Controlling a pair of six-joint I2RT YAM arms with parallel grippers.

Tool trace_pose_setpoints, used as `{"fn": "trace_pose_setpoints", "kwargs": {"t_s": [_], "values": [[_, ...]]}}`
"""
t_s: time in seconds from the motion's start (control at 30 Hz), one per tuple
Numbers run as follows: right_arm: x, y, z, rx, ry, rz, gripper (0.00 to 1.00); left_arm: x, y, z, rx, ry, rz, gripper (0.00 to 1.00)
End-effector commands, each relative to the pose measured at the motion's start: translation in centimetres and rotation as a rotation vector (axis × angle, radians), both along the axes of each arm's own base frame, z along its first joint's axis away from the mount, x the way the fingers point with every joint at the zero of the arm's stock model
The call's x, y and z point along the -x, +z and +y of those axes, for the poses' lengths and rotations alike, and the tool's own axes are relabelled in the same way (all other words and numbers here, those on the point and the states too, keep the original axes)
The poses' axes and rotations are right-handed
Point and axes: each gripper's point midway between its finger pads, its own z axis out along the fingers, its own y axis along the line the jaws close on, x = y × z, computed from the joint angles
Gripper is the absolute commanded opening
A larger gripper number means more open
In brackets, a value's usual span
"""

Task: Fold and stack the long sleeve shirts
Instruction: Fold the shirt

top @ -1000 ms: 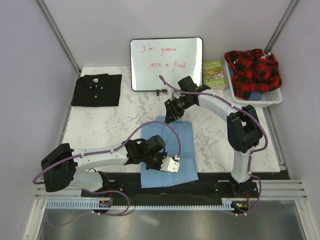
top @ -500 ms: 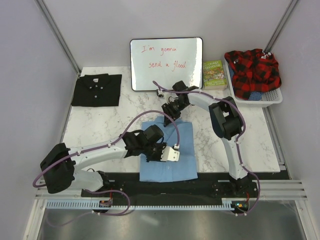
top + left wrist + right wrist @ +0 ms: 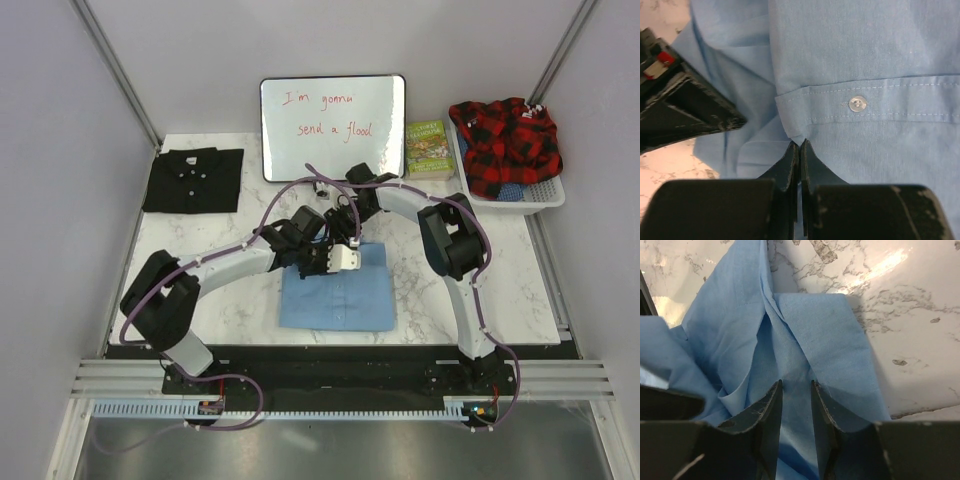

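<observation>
The light blue long sleeve shirt (image 3: pixel 340 297) lies folded in the middle of the table. My left gripper (image 3: pixel 322 262) is shut on a hem edge of it (image 3: pixel 800 141), beside a button, over the shirt's far part. My right gripper (image 3: pixel 338 224) stands just beyond, at the shirt's far edge. Its jaws are apart and rest on bunched blue cloth (image 3: pixel 790 355) without pinching it. The black long sleeve shirt (image 3: pixel 193 180) lies folded flat at the far left corner.
A whiteboard (image 3: pixel 333 128) stands at the back, close behind both grippers. A book (image 3: pixel 429 148) lies to its right. A white basket (image 3: pixel 545 195) at the back right holds a red plaid garment (image 3: pixel 505 140). Walls close in both sides.
My left gripper has carried the shirt's near edge away from the table's front toward the far edge, folding the shirt shorter. The right gripper came down and stayed at the far edge.
</observation>
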Motion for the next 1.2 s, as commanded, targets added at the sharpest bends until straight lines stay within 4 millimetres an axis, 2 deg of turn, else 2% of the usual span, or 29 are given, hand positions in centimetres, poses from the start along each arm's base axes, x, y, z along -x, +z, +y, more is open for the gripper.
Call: {"fn": "trace_pose_setpoints", "kwargs": {"t_s": [0.0,0.07,0.27,0.3,0.4,0.47,0.53,0.57,0.63,0.67,0.77,0.83,0.9,1.0,1.17], "values": [[1.5,-0.2,-0.7,0.014,0.033,0.019,0.37,-6.1,2.2,-1.3,0.068,0.013,-0.187,0.02],[1.8,-0.2,-0.7,0.012,0.037,0.027,0.37,-6.8,1.8,-1.5,0.067,0.023,-0.194,0.02],[2.0,-0.2,-0.8,0.009,0.038,0.031,0.36,-5.7,-0.8,-1.1,0.037,0.005,-0.139,0.02],[2.1,-0.2,-0.8,0.01,0.039,0.032,0.36,-5.0,-1.6,-0.6,0.025,-0.003,-0.124,0.02],[3.0,-0.1,-1.0,0.013,0.035,0.056,0.36,-3.3,-2.2,-0.3,0.021,-0.029,-0.106,0.02],[3.8,0.7,-0.7,-0.002,0.042,0.059,0.37,-1.8,-1.7,-0.4,0.036,-0.059,-0.101,0.02],[5.7,1.2,-0.6,-0.015,0.036,0.106,0.37,0.2,-2.5,0.2,0.025,-0.083,-0.065,0.02],[6.0,1.5,-0.5,-0.029,0.035,0.109,0.38,1.0,-2.1,0.3,0.034,-0.096,-0.058,0.02],[6.4,2.5,-0.5,-0.042,0.03,0.107,0.39,2.5,-2.7,0.6,0.025,-0.114,-0.036,0.02],[6.2,2.9,-0.5,-0.041,0.028,0.102,0.4,2.9,-2.6,0.6,0.029,-0.123,-0.035,0.02],[4.1,4.9,-0.4,-0.068,0.004,0.049,0.41,3.4,-2.3,0.6,0.036,-0.121,-0.03,0.02],[1.9,5.8,-0.5,-0.079,-0.018,0.011,0.41,3.1,-1.5,0.4,0.046,-0.115,-0.034,0.02],[0.4,5.5,-0.5,-0.064,-0.02,-0.01,0.41,2.6,-0.5,-0.1,0.059,-0.11,-0.048,0.02],[-0.3,3.9,-0.6,-0.042,-0.013,-0.004,0.4,2.2,0.6,-0.7,0.077,-0.107,-0.054,0.02],[0.2,1.3,-0.6,-0.013,0.022,0.023,0.37,1.1,1.6,-0.9,0.08,-0.087,-0.074,0.02]]}}
